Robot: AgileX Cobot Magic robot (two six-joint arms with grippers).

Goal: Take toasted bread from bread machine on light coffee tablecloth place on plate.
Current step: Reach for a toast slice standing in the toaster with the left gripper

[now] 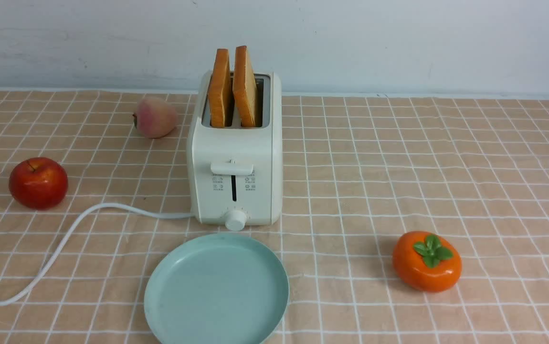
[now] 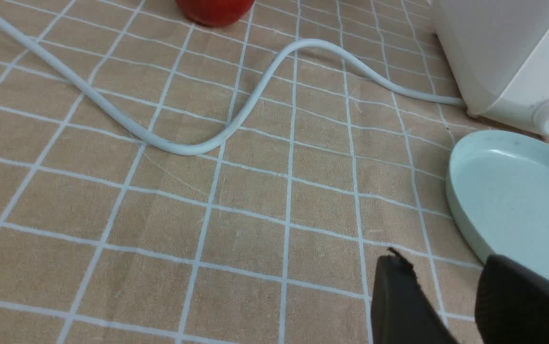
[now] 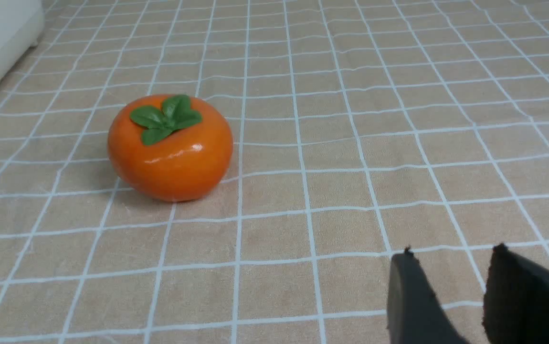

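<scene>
Two slices of toasted bread [image 1: 219,88] [image 1: 245,86] stand upright in the slots of the cream-white bread machine [image 1: 235,153] on the light coffee tablecloth [image 1: 374,157]. The mint-green plate [image 1: 216,290] lies empty just in front of it. Neither gripper shows in the front view. In the left wrist view my left gripper [image 2: 441,263] is open and empty over the cloth beside the plate's rim [image 2: 460,200], with the bread machine's corner [image 2: 503,57] beyond. In the right wrist view my right gripper [image 3: 451,253] is open and empty over bare cloth.
A red apple [image 1: 38,182] and a peach [image 1: 155,117] lie left of the bread machine. Its white cord [image 1: 64,239] curves over the cloth to the left edge. An orange persimmon [image 1: 426,261] lies at the right front, also in the right wrist view [image 3: 170,148].
</scene>
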